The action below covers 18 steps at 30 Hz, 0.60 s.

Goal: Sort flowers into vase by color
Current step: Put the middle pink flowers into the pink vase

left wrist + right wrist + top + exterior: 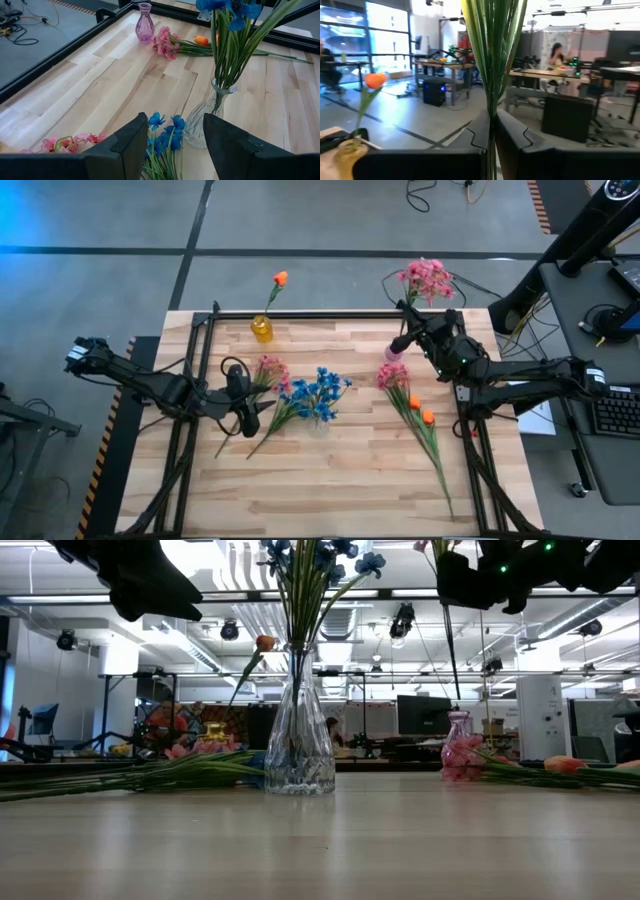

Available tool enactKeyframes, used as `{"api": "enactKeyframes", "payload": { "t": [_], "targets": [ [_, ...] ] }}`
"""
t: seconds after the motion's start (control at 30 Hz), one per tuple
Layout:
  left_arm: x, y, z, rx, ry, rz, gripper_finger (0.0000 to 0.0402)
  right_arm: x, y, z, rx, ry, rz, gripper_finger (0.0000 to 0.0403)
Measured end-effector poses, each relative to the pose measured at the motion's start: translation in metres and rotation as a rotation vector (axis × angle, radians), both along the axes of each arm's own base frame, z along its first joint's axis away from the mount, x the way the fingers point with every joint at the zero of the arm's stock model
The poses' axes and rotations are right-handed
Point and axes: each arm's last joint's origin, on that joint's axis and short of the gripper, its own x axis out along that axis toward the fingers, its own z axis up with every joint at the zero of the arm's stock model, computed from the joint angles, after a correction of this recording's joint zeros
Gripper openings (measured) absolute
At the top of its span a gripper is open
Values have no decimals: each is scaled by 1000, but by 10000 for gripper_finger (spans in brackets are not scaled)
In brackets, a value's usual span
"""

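The right gripper (408, 308) pinches a bunch of pink flowers (428, 278) by the stalks, upright above the pink vase (394, 354) at the far right, seemingly to drop them in. The left gripper (243, 392) hangs part open and empty over loose blue flowers (162, 135) just left of the clear vase (207, 117), likely its next pick. One orange flower (280, 278) stands in the yellow vase (262, 329).

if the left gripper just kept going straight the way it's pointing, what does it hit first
Most likely the clear glass vase or the blue flowers standing in it, passing over the loose blue flowers lying on the table; depth is uncertain.
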Motion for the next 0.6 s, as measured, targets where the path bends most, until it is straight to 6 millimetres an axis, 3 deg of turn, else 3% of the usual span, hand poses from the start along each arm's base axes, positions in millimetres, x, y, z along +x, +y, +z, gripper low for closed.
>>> {"api": "enactKeyframes", "payload": {
  "t": [0.33, 0.6],
  "targets": [
    [0, 0, 0, 0, 0, 0, 175, -2, -4, -1, 10, -13, -22, 13],
    [0, 0, 0, 0, 0, 0, 175, -5, -11, -15, 47, -21, -48, 13]
  ]
}}
